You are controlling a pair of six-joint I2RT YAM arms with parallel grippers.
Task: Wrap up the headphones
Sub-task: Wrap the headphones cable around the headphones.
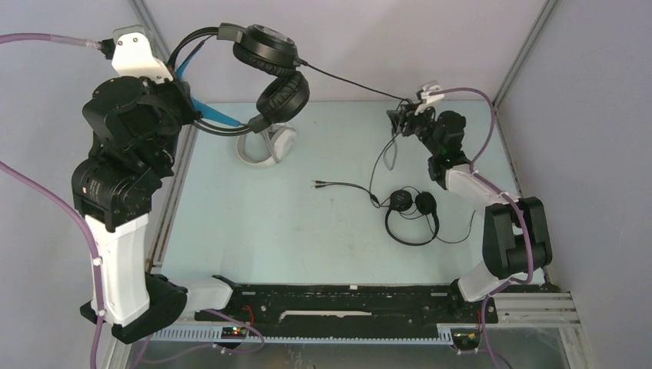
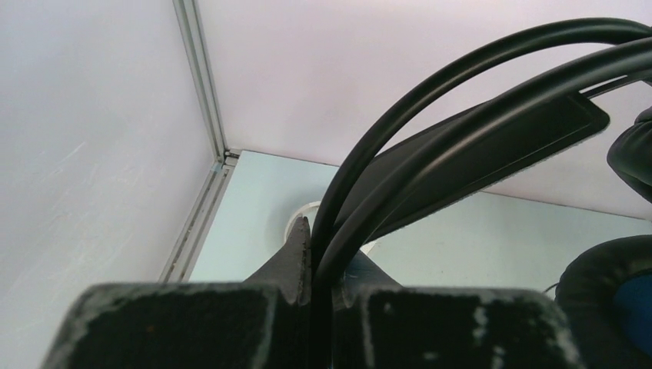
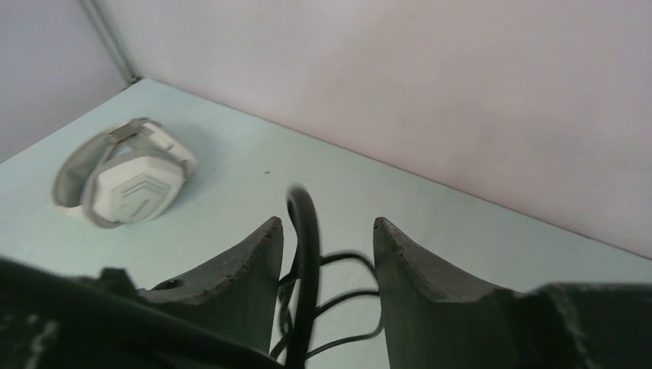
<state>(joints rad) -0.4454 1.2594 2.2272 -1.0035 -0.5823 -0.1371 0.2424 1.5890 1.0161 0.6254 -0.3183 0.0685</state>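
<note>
The black headphones [image 1: 273, 73] hang over the far-left corner of the surface [image 1: 254, 231]. The left fingers [image 2: 296, 257] are clamped on the headband, likely to keep the set steady and raised. Its cable [image 1: 346, 81] stretches toward the far-right corner and passes between the right fingers [image 3: 250, 265], which stand apart around it without pinching, probably to guide it into loops. The white headphones [image 1: 265, 146] lie beneath the raised set. The slim black headphones [image 1: 411, 215] lie right of centre.
</note>
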